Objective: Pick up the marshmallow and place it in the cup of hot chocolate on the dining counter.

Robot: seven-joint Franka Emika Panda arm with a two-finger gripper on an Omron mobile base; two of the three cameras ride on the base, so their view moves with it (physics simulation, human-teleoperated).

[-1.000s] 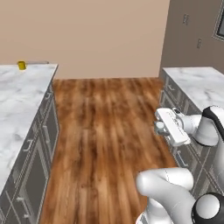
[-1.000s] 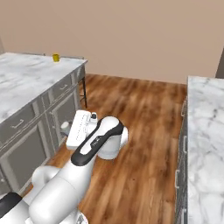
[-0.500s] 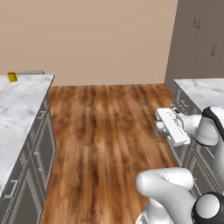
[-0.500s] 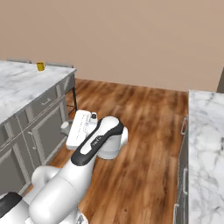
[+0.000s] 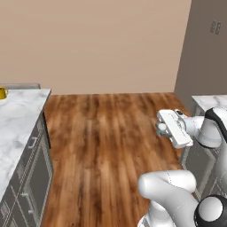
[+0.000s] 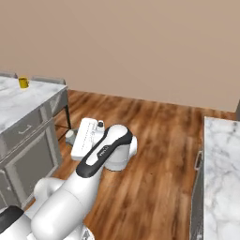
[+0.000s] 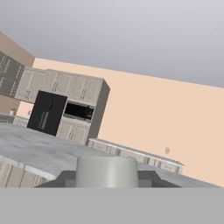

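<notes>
A whitish-grey marshmallow (image 7: 106, 170) sits between the two dark finger tips of my gripper (image 7: 107, 180), which is shut on it. The white hand (image 5: 173, 128) hangs at mid height over the wooden floor, also seen as the hand (image 6: 86, 137) beside the arm's elbow. The cup of hot chocolate (image 5: 2, 93) is a small yellow mug at the far corner of the dining counter (image 5: 17, 119), well to the left of the hand. From the other side the mug (image 6: 23, 82) stands on the marble-topped counter (image 6: 21, 103) at far left.
A second marble counter (image 5: 207, 101) (image 6: 220, 159) lies on the right. Open wooden floor (image 5: 106, 133) runs between the two counters to a beige wall. A dark grey side wall stands at back right. Grey stool backs (image 6: 47, 79) show behind the dining counter.
The whole scene has shifted because the base moved: the dining counter and mug slid left and lower in both base views. The arm keeps its pose, still shut on the marshmallow.
</notes>
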